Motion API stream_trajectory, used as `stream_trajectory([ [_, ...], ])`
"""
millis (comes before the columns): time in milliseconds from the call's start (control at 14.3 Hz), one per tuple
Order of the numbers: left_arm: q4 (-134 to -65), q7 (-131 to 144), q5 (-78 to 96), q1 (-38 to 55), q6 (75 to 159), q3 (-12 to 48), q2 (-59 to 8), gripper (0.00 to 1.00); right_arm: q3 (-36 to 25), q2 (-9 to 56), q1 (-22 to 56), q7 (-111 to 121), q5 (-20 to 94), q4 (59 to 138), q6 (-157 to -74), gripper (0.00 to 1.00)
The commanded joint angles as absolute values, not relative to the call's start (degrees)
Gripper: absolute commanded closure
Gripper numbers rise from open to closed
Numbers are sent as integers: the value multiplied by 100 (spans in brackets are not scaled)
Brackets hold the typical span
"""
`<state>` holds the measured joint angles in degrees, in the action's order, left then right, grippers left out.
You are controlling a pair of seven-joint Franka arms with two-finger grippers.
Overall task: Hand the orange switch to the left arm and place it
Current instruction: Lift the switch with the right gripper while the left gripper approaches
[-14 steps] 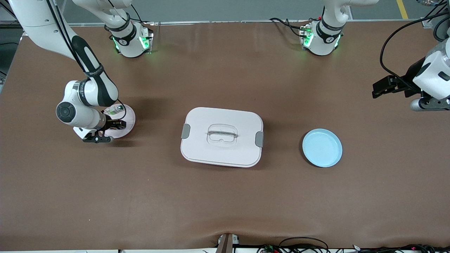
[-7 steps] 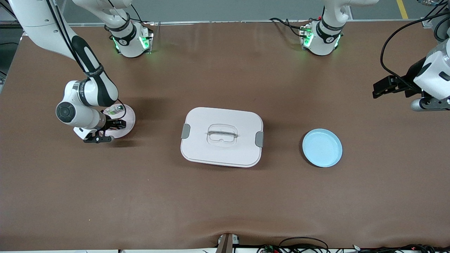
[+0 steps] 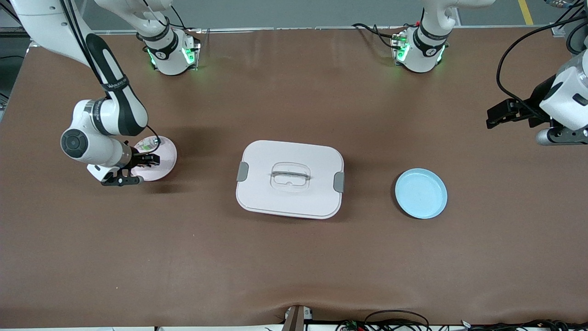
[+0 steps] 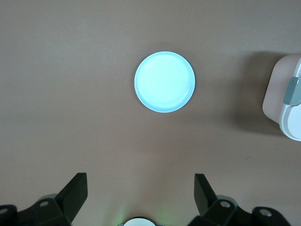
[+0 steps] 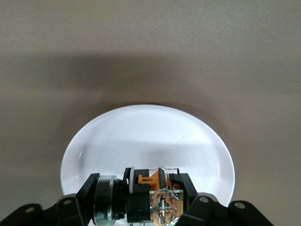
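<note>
Orange switch (image 5: pixel 157 195) is pinched in the right gripper (image 5: pixel 155 197) just over the pink plate (image 3: pixel 163 158), so it looks like the pickup step; next it needs carrying around the box (image 3: pixel 290 179) toward the waiting left gripper (image 4: pixel 141 197), jaws spread, over the table toward the left arm's end from the box.

Two arms, white shells w/ black joint bands. Right arm (image 3: pixel 110 117): glossy white links, black forearm sleeve w/ small white lettering, round dark-grey cap at the wrist joint, thin black cable looped by the wrist. Left arm (image 3: pixel 567 99): white wrist housing, black cables, grey bracket w/ screws. Both bases white, black collar, green lights. Fingers (image 4: pixel 75 193) matte black, angular, screw holes.
</note>
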<state>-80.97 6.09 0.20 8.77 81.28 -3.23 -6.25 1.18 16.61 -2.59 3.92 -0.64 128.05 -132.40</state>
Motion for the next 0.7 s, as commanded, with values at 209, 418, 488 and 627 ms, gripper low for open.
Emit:
stream_trajectory([
  [209, -8033, 536, 97, 870, 8077, -343, -642, 0, 386, 1178, -229, 361, 674, 12788, -12535, 76],
  [418, -8042, 545, 114, 888, 8077, -343, -642, 0, 439, 994, -202, 45, 879, 12788, -12420, 76],
  [488, -8042, 536, 123, 862, 8077, -334, -650, 0, 457, 950, -150, 0, 1044, 12779, -12315, 76],
  [627, -8042, 536, 106, 861, 8077, -334, -703, 0, 457, 844, -62, -44, 1763, 12727, -12043, 76],
])
